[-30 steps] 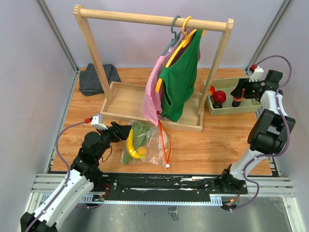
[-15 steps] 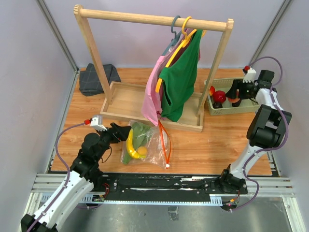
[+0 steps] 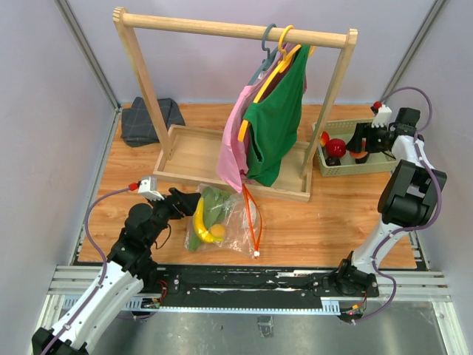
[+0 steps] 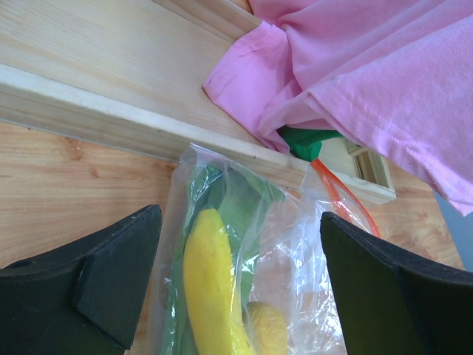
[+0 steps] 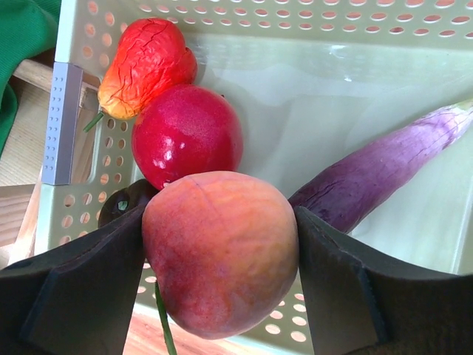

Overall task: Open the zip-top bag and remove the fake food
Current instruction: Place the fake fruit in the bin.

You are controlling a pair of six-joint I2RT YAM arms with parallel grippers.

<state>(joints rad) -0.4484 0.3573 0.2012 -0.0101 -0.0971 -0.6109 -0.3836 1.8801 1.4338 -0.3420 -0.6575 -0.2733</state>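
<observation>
Wood-grain boards form the desk (image 3: 332, 222), closed in by pale grey panels. A tall wooden clothes rack (image 3: 229, 29) stands at upper centre of the top view, carrying a pink garment (image 3: 233, 148) and a green garment (image 3: 277, 126). A folded dark grey cloth (image 3: 150, 120) lies at upper left, and a pale green perforated plastic basket (image 3: 369, 164) sits at the right.

The left arm reaches up from the lower left, low over the desk. Its left hand (image 3: 181, 201) is at the left end of the large clear crinkly zip-top bag (image 3: 236, 222), which lies at lower centre just in front of the rack's base. The fingers are spread wide and empty; contact with the bag cannot be told. The bag holds a yellow plastic banana (image 4: 211, 281), long green leafy pieces (image 4: 236, 200) and a small yellow fruit (image 4: 266, 329). Its orange-red zip strip (image 3: 251, 218) runs down the right side to a small white slider (image 3: 256, 254).

The right arm folds up along the right edge. Its right hand (image 5: 218, 244) is over the basket, clamped on a plastic peach (image 5: 222, 296). In the basket lie a round red fruit (image 5: 186, 133), a wrinkled red-orange piece (image 5: 148, 59) and a long purple eggplant (image 5: 384, 174).
</observation>
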